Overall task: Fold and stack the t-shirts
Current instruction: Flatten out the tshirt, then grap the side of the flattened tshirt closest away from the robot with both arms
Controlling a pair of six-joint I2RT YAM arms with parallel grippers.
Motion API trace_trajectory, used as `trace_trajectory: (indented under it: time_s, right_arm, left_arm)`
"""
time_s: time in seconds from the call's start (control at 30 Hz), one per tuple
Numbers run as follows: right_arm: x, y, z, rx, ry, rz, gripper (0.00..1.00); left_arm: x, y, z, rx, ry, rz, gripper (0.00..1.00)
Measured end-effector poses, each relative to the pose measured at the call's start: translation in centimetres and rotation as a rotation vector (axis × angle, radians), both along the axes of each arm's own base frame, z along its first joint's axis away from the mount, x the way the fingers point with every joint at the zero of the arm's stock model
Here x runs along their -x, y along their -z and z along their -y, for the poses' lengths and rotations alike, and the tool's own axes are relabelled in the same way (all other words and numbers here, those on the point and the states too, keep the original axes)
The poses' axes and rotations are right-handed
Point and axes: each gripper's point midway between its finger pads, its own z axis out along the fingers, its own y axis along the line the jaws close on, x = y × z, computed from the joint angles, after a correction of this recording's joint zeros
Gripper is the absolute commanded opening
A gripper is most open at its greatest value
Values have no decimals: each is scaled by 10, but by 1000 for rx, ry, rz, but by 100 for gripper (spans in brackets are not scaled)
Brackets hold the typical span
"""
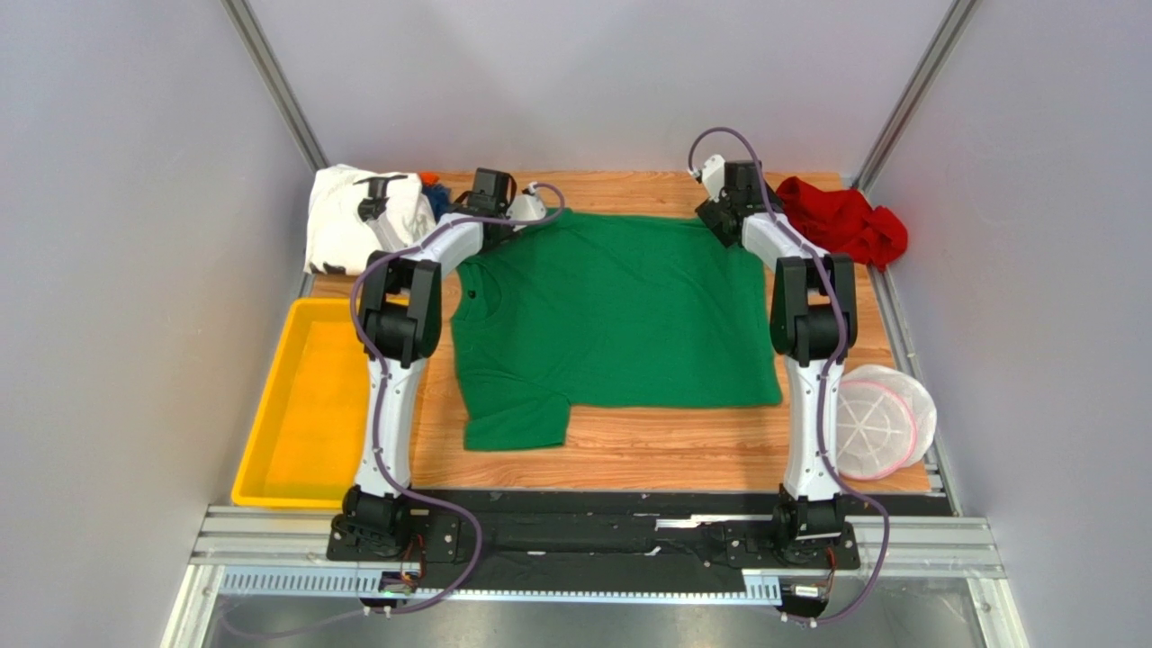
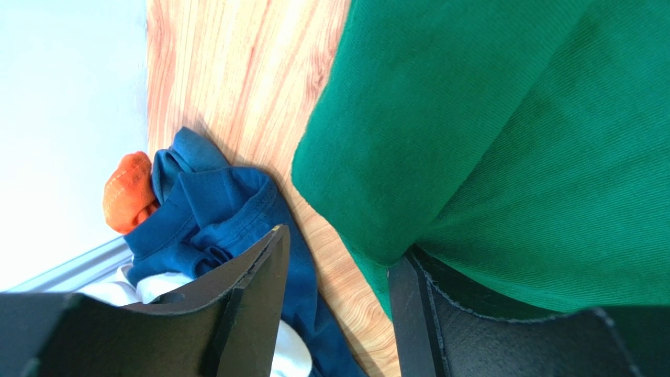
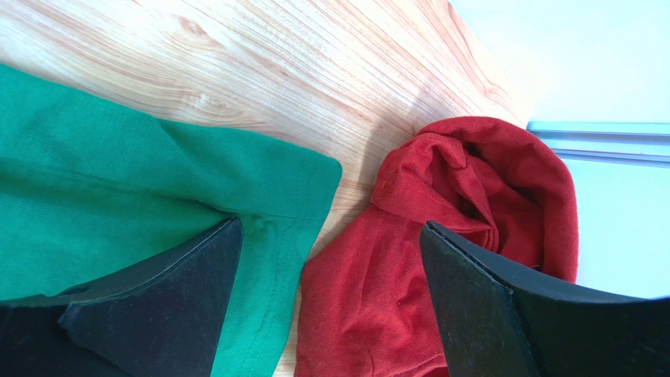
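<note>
Where the wooden counter point(image 1: 676, 452) carries the plain bright green cloth t-shirt point(image 1: 615, 317) spread flat over its middle, both tools sit at the shirt's far corners.
A rectangular yellow plastic tray point(image 1: 257, 446) lies along the counter's left edge; a crumpled white cloth t-shirt with black print point(image 1: 345, 216) fills the far left corner, a bunched red cloth t-shirt point(image 1: 845, 216) the far right, with a round white-and-pink mesh basket point(image 1: 879, 419) at near right and a rumpled dark blue cloth t-shirt point(image 2: 212, 212) beside the white one; the left tool point(image 2: 340, 251) stands parted, one finger on the green cloth, and the right tool point(image 3: 330, 228) gapes wide, one finger on the green hem, the other over the red shirt.
</note>
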Motion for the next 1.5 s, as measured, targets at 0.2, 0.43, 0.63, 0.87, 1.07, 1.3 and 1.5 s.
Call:
trace_trajectory:
  time_s: [0.2, 0.43, 0.63, 0.87, 1.07, 1.3, 1.5]
  right_arm:
    - [5, -4, -5, -11, -7, -5, 89]
    - [24, -34, -10, -38, -16, 15, 90]
    - [51, -75, -14, -79, -20, 56, 90]
    - [100, -105, -23, -134, -47, 45, 90]
    - [159, -88, -32, -172, -82, -107, 88]
    - [263, -78, -41, -202, -148, -294, 83]
    - [332, -87, -32, -172, -185, -335, 82]
  left_arm:
    - [0, -1, -1, 14, -20, 7, 61]
    - [15, -9, -5, 41, -53, -2, 65]
    - [27, -51, -7, 94, -83, 54, 76]
    - [56, -119, -3, 196, -72, 128, 76]
    - [151, -118, 8, 230, 12, -2, 75]
    - [283, -77, 43, 242, 207, -245, 74]
    - [335, -102, 45, 299, 300, -237, 74]
